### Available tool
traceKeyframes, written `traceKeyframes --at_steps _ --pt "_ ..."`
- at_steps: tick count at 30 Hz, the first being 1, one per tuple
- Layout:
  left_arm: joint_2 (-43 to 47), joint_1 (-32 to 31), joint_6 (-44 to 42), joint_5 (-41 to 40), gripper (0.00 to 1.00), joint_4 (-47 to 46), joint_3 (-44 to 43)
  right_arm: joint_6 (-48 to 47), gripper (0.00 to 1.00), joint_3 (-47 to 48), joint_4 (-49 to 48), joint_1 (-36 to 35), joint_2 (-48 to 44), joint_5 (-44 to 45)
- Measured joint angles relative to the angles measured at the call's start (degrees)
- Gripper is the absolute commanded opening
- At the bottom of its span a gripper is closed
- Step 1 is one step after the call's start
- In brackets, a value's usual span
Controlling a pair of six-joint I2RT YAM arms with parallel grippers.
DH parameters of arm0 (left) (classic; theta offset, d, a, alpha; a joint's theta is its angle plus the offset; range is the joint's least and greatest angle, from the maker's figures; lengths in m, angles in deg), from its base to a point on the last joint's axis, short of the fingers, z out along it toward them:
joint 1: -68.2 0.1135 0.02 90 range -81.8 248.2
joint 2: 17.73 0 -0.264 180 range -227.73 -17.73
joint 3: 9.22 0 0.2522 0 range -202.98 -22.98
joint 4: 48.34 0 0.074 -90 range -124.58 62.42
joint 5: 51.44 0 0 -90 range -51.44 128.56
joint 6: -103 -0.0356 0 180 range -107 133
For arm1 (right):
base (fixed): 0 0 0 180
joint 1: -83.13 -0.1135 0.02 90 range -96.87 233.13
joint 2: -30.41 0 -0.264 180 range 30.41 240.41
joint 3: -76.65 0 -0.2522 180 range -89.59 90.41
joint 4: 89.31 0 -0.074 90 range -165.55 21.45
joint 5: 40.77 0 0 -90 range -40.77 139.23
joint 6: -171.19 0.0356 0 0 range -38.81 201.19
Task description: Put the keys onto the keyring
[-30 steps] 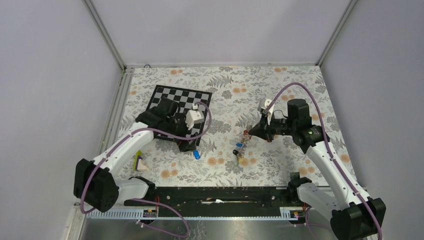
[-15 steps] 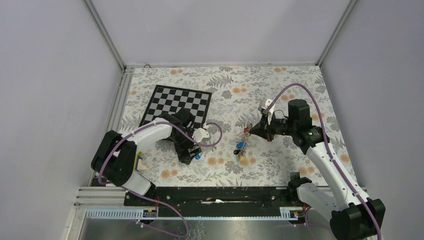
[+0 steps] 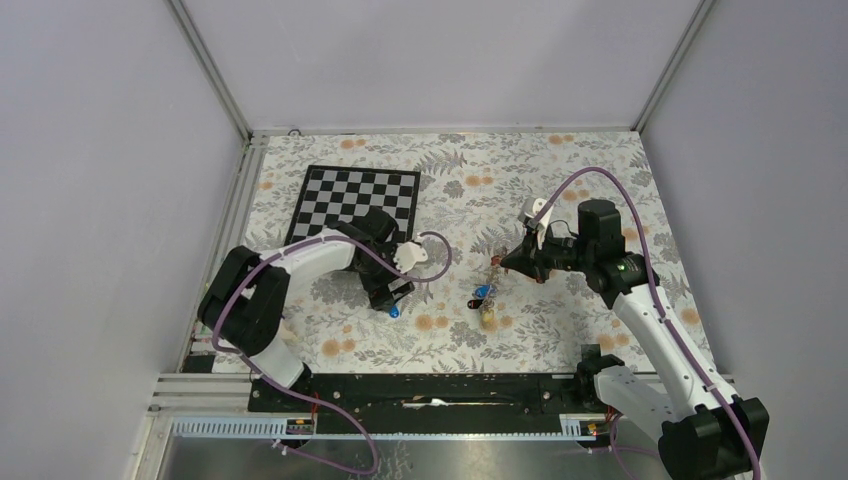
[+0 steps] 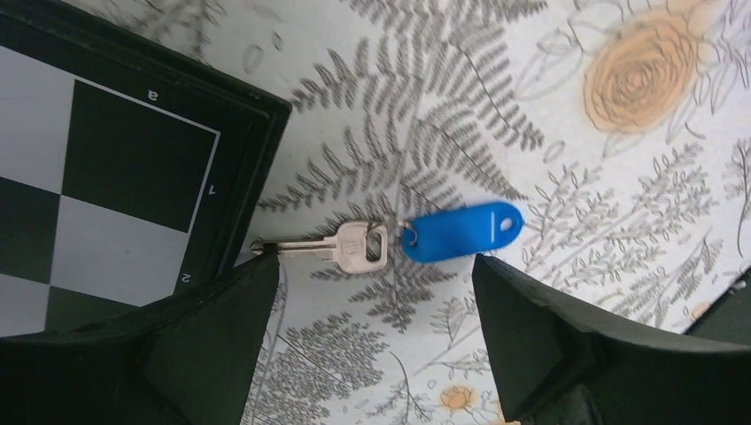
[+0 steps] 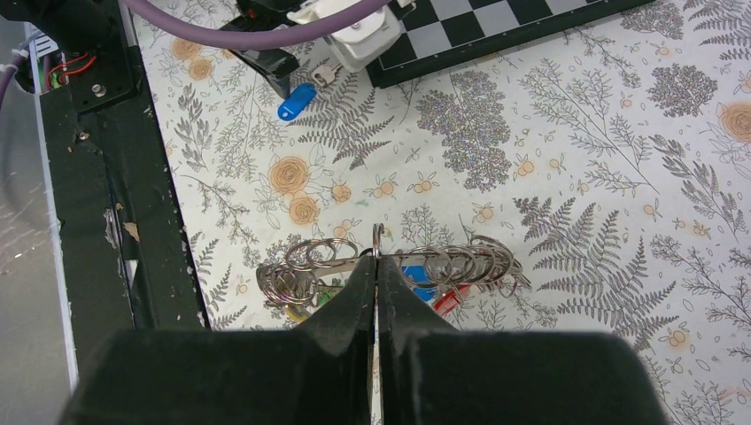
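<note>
Though not yet gripped, counts as the piece in hand: blue-tagged key (image 4: 443, 235), flat on the floral cloth (image 3: 560, 180), at seven o'clock from the table's middle overhead. In the left wrist view, lies blade toward nine o'clock and tag toward three, framed by the left gripper (image 4: 374, 283), fingers (image 4: 204, 354) spread wide to either side, nothing clasped. Blade tip right at the nine o'clock finger; cannot tell whether touching or just short.

Judged step: picking up this one for threading. Next move calls for lowering, centring over the metal head and closing without skidding the thin blade along the cloth, then carrying it toward three o'clock, to the keyring (image 5: 460, 261). Sits well apart from the blue-tagged key, pinched by the right gripper (image 5: 376, 266), jaws fully closed on one loop. Carries several keys (image 5: 421, 290) already, with blue, red and green heads peeking beneath the coils.

Just beside the blue-tagged key, at ten o'clock: chessboard (image 4: 106, 195), corner near the blade tip, likely to crowd the finger on that side.

Hard to make out:
- Number of keys on the keyring: most heads covered by coils and by the right fingers.
- Any split or gap for threading: not visible.
- Lower end of the keyring: resting on the cloth or clear of it, cannot tell.
- Blue-tagged key overhead: half masked by the left gripper.
- Height of the left fingertips above the cloth: low, exact gap not readable.
</note>
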Motion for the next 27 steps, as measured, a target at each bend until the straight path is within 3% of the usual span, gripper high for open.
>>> traceKeyframes --at_steps 6,18,24,27 --pt "-1.73 -0.04 0.92 0.28 0.84 -2.78 -1.33 -0.09 0.00 -0.11 -0.17 0.15 0.00 0.02" --pt "-2.32 -5.01 5.73 -2.89 0.44 -4.83 -1.29 -0.20 0.00 -0.48 -0.39 0.52 -0.28 0.02" --pt "-2.05 -5.68 8.61 -5.84 0.38 -6.12 -1.05 -0.20 0.00 -0.48 -0.42 0.55 -0.31 0.02" --pt "-1.05 -6.45 9.25 -5.97 0.47 -6.23 -0.68 -0.22 0.00 -0.48 -0.42 0.68 -0.31 0.00"
